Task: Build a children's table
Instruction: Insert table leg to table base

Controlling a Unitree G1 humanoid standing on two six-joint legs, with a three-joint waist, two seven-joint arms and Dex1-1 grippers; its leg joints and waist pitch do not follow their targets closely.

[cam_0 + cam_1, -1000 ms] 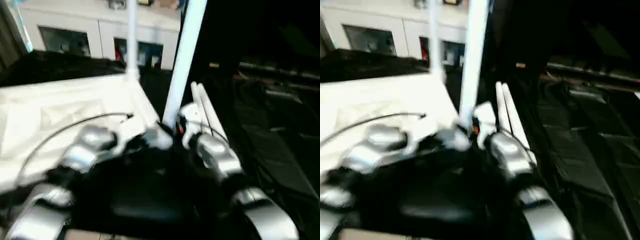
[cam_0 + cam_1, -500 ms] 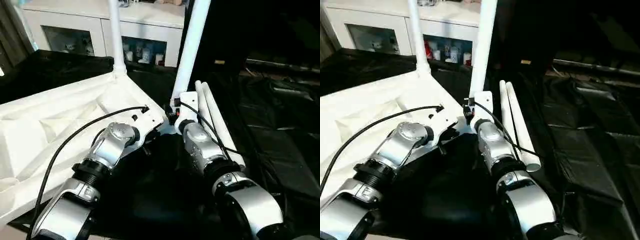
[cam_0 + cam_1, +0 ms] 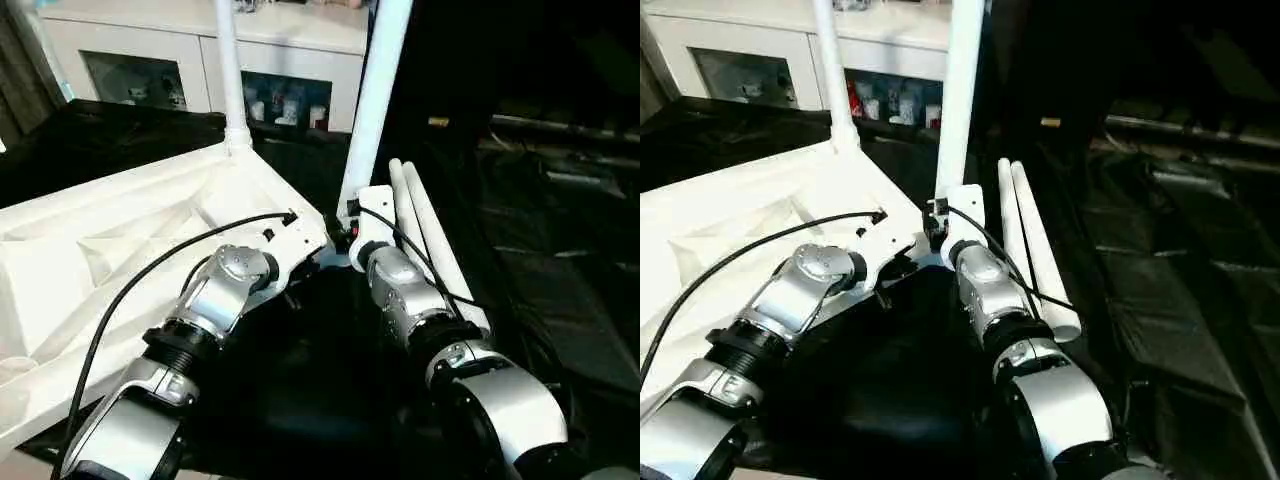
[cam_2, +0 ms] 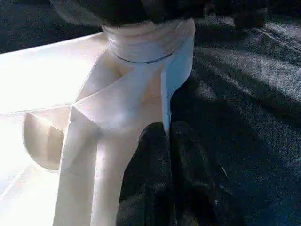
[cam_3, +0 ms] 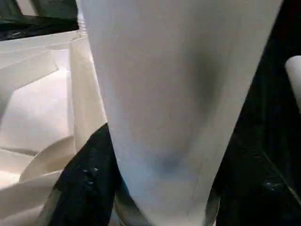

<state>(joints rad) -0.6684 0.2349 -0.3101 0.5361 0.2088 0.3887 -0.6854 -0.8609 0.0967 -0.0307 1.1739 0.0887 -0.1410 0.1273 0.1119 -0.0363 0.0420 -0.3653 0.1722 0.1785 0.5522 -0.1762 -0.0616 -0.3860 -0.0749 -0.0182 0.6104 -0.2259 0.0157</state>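
The white tabletop [image 3: 110, 240] lies upside down on the left, ribs showing. One white leg [image 3: 228, 70] stands in its far corner socket. A second leg [image 3: 375, 100] stands upright at the near right corner, over the round socket [image 4: 143, 44], and my right gripper [image 3: 350, 228] is shut on its lower end; a black finger [image 5: 89, 179] presses its side. My left gripper [image 4: 167, 129] is shut on the tabletop's thin rim wall just beside that corner. Two more legs [image 3: 430, 240] lie side by side on the black cloth, right of my right forearm.
A white cabinet with glass doors [image 3: 150, 70] stands behind the tabletop. Crumpled black cloth [image 3: 560, 250] covers the ground to the right and under my arms. A black cable [image 3: 130, 290] arcs over my left forearm.
The head view swung and then steadied, so the whole picture shifted. Both grippers keep their holds at the corner, and the held leg stays upright.
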